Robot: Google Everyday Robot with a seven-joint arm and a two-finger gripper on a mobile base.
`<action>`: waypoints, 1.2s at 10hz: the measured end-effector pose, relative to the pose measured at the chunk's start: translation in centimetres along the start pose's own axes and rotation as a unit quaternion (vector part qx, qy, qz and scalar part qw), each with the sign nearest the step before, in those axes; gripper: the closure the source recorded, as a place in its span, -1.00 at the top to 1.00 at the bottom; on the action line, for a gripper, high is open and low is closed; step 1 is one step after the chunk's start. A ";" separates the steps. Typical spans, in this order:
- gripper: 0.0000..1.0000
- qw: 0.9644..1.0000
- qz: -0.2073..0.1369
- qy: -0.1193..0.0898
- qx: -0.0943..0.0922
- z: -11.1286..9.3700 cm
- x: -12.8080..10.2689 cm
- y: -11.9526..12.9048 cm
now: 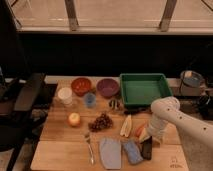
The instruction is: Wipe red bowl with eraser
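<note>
Red bowl (81, 85) sat at the far edge of the bench (60, 156). The gripper (150, 139) hung directly at the eraser (146, 149); it was partly open, but whether it was closing could not be determined.

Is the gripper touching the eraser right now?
Cannot tell. In the camera view the gripper overlaps the upper end of the eraser, beside the blue sponge, so neither contact nor a gap shows plainly.

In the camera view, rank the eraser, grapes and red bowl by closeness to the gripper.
The gripper hangs low on the right side.
1. eraser, right by it, near edge.
2. grapes, middle, further left.
3. red bowl, far back left.
</note>
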 end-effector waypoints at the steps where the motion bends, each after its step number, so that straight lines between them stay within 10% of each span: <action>1: -0.39 1.000 0.000 -0.002 -0.002 -0.1 -0.1 0.2; 4: -0.95 1.000 0.002 0.000 0.000 -0.5 -0.1 0.3; 8: -1.00 1.000 0.002 0.007 0.003 -0.8 0.2 0.0; 12: -1.00 0.997 0.032 0.071 0.021 -8.1 1.0 -1.5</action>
